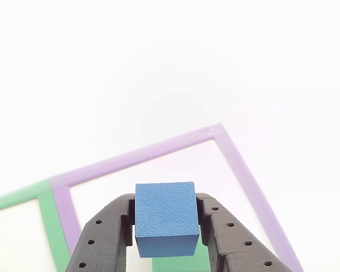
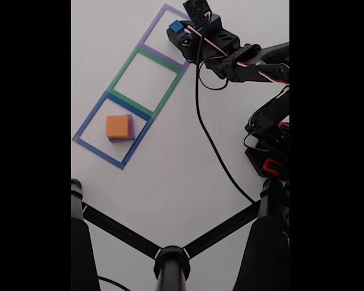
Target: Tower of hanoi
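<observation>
The blue cube (image 1: 165, 218) looks matt and finely grainy. The black pincer (image 1: 165, 226) shows ridged, layered plastic. The white counter (image 1: 158, 68) appears smooth and matt.

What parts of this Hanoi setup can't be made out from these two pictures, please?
- Purple block, fixed view: the orange block covers it, leaving an edge visible.
- Green patch, other view: the blue cube and gripper hide most of it; block or tape is unclear.
- Purple outline, other view: cut off by the bottom edge.

Bare table (image 2: 170, 163) around taped squares; orange block (image 2: 117, 127) occupies blue outline (image 2: 85, 124); black cable (image 2: 209, 136) crosses right side
</observation>
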